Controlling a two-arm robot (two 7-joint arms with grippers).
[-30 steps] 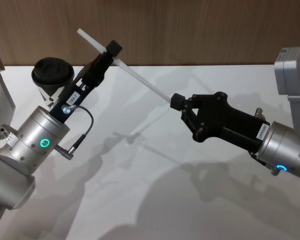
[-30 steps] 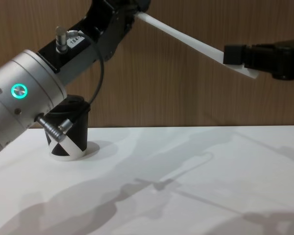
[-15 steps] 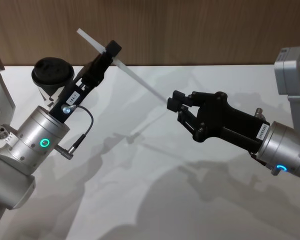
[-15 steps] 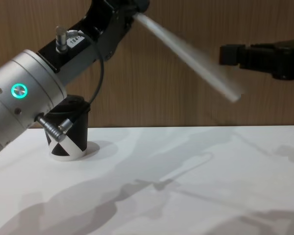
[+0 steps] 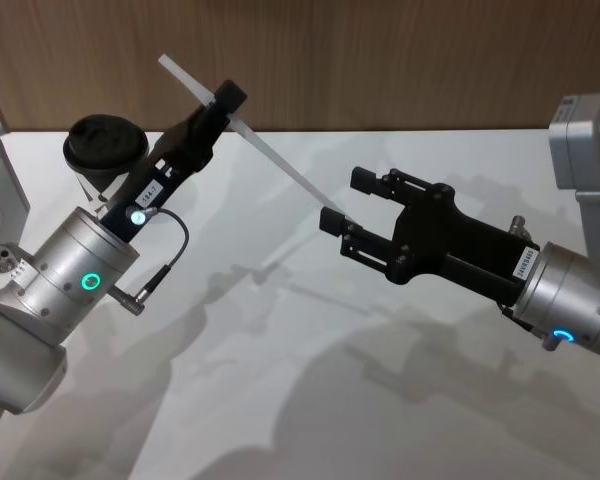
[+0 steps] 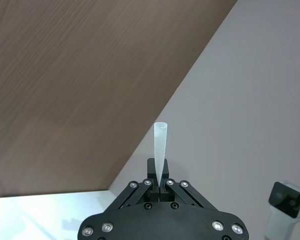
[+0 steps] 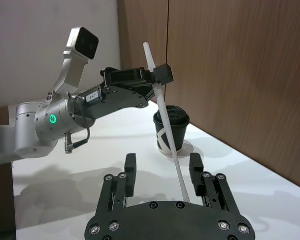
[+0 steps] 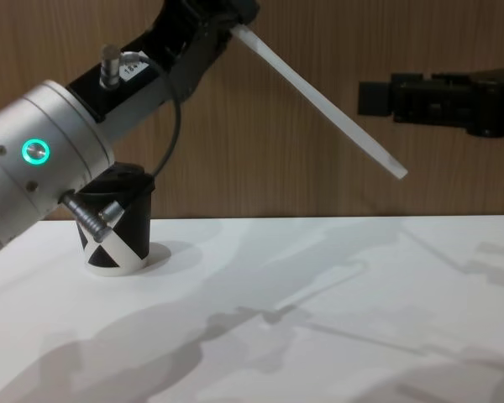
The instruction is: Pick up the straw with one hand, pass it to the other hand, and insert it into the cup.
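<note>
The straw [image 5: 280, 162] slants in the air above the table [image 5: 380, 380]. The left gripper [image 5: 225, 100] is clenched on it near its upper end. Its lower end hangs free close to the right gripper [image 5: 346, 200], whose fingers are spread wide and grip nothing. The cup [image 5: 105, 145] stands lidded on the table at the far left, beside the left arm.

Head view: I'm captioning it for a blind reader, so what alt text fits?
The left hand is shut on the straw, holding it slanted above the white table with its lower end close to the open right hand. The black lidded cup stands at the far left, partly behind the left arm.
</note>
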